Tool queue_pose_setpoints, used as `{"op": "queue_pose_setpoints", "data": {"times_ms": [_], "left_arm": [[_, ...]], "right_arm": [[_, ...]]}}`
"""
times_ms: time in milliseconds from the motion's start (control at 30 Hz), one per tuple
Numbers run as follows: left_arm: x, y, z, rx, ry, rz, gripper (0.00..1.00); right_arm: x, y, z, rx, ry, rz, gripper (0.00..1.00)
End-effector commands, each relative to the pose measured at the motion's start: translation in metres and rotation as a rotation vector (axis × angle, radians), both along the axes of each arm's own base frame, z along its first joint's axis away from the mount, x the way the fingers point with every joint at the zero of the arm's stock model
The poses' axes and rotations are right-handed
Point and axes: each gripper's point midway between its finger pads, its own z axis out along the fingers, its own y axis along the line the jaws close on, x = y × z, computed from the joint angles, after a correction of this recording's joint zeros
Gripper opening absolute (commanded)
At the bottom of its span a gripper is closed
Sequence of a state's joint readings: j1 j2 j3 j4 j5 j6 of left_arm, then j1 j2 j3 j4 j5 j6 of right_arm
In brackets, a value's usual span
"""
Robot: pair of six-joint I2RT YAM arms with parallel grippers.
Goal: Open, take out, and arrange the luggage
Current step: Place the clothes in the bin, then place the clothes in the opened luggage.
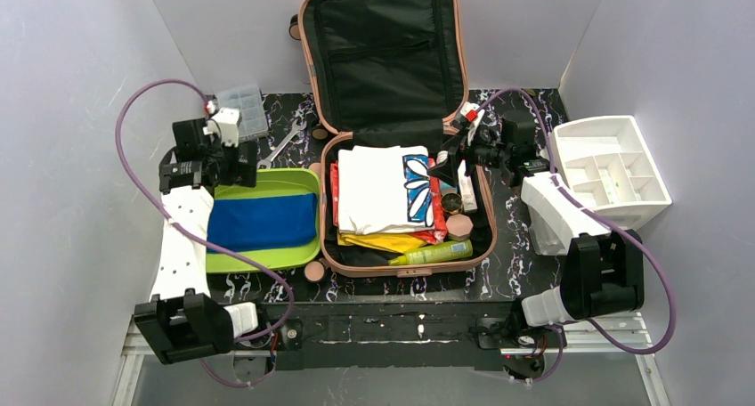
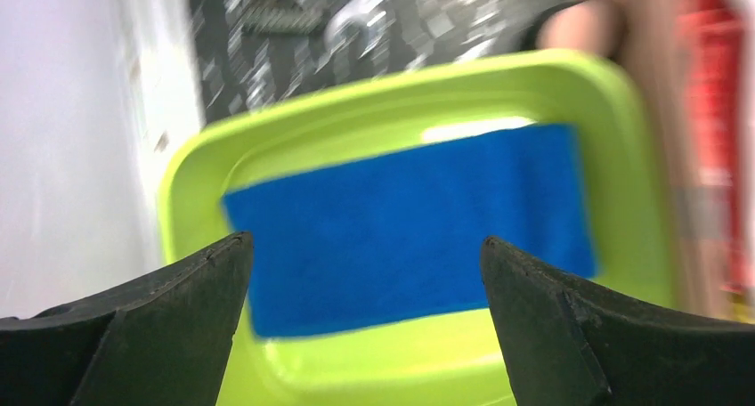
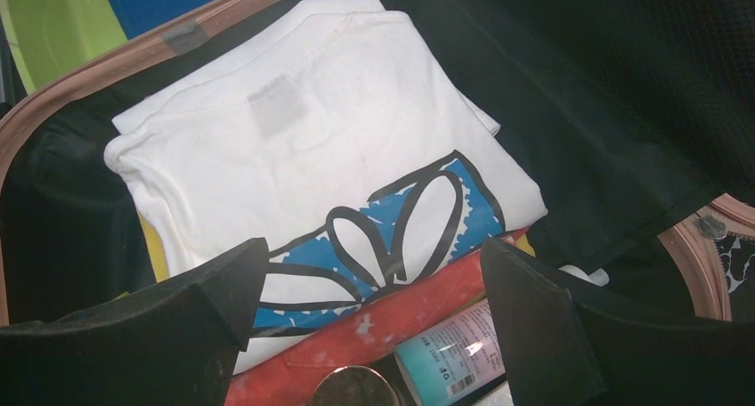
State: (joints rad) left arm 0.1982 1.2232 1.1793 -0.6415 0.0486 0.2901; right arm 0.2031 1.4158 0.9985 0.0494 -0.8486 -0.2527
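Far L: left gripper (image 2: 365, 246) hangs over the lime-green tray (image 1: 267, 262), jaws spread wide, nothing btw them. Its wrist view is motion-blurred but shows the blue cloth (image 1: 263, 221) lying flat in the tray right under the fingers. Tray sits on the black marbled desk (image 1: 516, 246), just beside the L wall of the luggage (image 1: 383, 50); touching or not, can't tell. Behind the tray are a clear compartment box (image 1: 242, 109) & a wrench (image 1: 283, 143), both on the desk. A small round tan wheel of the luggage sits by the tray's front R corner. Centre: the luggage, salmon-pink hard shell, lies open mid-desk, lid raised toward the back wall w/ black lining & zip pocket facing the top camera. Lower half is packed: folded white shirt (image 1: 378, 188) w/ blue-and-black print on top, red & yellow items under it, a green bottle (image 1: 434, 253) along the front edge, small round jars down the R side. R of centre: right gripper (image 3: 372, 246) hovers over the luggage's R side, jaws wide apart & holding nothing, the shirt's printed edge below it. Far R: white drawer organizer (image 1: 614, 170) at the desk's R edge, apart from the luggage.
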Motion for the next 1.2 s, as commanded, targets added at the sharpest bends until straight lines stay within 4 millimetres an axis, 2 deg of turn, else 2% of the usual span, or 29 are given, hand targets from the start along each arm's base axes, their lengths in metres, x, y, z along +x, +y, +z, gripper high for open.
{"op": "queue_pose_setpoints", "data": {"times_ms": [0, 67, 100, 200, 333, 400, 567, 733, 867, 967, 1167], "left_arm": [[0.001, -0.1, 0.03, -0.273, -0.043, -0.35, 0.98], [0.003, -0.12, 0.032, -0.271, -0.034, -0.435, 0.98], [0.002, -0.139, 0.035, -0.277, -0.034, -0.508, 0.98], [0.005, -0.163, 0.035, -0.285, -0.019, -0.596, 0.98], [0.022, -0.182, 0.035, -0.308, 0.044, -0.563, 0.98], [0.024, -0.196, 0.03, -0.372, 0.107, -0.547, 0.98], [0.023, -0.234, 0.014, -0.511, 0.244, -0.527, 0.98], [0.015, -0.262, 0.002, -0.573, 0.343, -0.483, 0.98], [0.009, -0.272, -0.013, -0.5, 0.367, -0.462, 0.98], [0.012, -0.269, -0.024, -0.415, 0.353, -0.436, 0.96], [0.016, -0.272, -0.048, -0.351, 0.395, -0.413, 0.91]], "right_arm": [[0.0, 0.001, -0.01, -0.023, -0.009, 0.045, 0.98], [0.0, 0.001, -0.016, -0.033, -0.001, 0.052, 0.98], [-0.002, 0.0, -0.021, -0.043, 0.024, 0.053, 0.98], [-0.003, 0.0, -0.028, -0.048, 0.05, 0.065, 0.98], [-0.008, -0.002, -0.036, -0.07, 0.074, 0.078, 0.98], [-0.01, -0.004, -0.037, -0.084, 0.065, 0.072, 0.98], [-0.013, -0.009, -0.034, -0.107, 0.022, 0.055, 0.98], [-0.012, -0.012, -0.035, -0.126, -0.002, 0.051, 0.98], [-0.014, -0.012, -0.038, -0.131, -0.007, 0.062, 0.98], [-0.015, -0.011, -0.04, -0.125, 0.002, 0.073, 0.98], [-0.016, -0.01, -0.041, -0.122, 0.003, 0.08, 0.98]]}}
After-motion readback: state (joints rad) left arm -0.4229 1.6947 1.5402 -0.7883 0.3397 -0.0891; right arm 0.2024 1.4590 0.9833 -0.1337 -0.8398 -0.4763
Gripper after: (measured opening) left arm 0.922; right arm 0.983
